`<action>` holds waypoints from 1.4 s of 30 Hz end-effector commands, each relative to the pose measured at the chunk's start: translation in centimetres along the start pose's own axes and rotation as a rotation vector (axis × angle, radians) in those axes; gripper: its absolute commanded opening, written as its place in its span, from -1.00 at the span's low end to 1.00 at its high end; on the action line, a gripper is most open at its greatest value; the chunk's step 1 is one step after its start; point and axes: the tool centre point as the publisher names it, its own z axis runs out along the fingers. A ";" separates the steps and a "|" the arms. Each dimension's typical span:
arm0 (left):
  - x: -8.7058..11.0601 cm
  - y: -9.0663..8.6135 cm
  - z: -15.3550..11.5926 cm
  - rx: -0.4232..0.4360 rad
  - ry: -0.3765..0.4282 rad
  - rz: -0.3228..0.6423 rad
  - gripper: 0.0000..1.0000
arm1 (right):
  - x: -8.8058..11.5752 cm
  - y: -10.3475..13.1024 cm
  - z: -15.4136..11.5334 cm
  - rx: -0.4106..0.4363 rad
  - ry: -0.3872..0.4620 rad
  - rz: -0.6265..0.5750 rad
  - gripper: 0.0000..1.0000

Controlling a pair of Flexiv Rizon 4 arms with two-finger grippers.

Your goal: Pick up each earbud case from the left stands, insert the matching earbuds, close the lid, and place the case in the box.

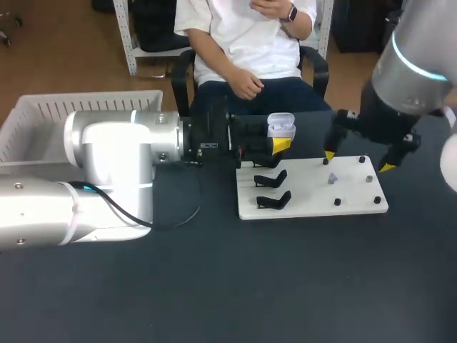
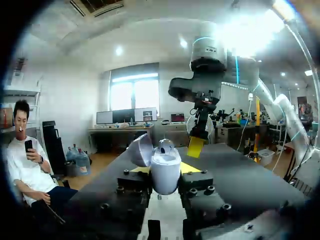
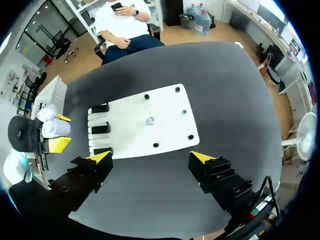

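**Case held open for its earbud**

My left claw (image 1: pixel 280 143) was clamped on the earbud case (image 1: pixel 280 126), upper middle of the frame, lid up to take buds. My right claw (image 1: pixel 357 161) hung spread over the white board (image 1: pixel 314 206), above a loose earbud (image 1: pixel 332 179), seemingly ready to pick it.

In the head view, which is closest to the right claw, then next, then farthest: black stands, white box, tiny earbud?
1. Tiny earbud, on the board by the right claw.
2. Black stands, board's left end.
3. White box, far left.
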 end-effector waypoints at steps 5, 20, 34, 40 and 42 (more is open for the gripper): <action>0.1 -0.2 0.0 -0.009 -0.005 0.004 -1.00 | -0.5 -1.2 3.8 -0.065 -0.076 -0.025 1.00; 0.1 -0.2 0.0 -0.009 -0.005 0.004 -1.00 | -1.7 -1.5 8.1 -0.016 -0.003 0.042 1.00; 0.1 -0.2 0.0 -0.009 -0.005 0.004 -1.00 | -2.5 -0.5 10.1 0.035 0.066 0.076 1.00; 0.1 -0.2 0.0 -0.009 -0.005 0.004 -1.00 | -2.7 0.0 10.8 0.025 0.080 0.073 0.95; 0.1 -0.2 0.0 -0.009 -0.005 0.004 -1.00 | -2.7 0.1 11.0 0.027 0.085 0.075 0.94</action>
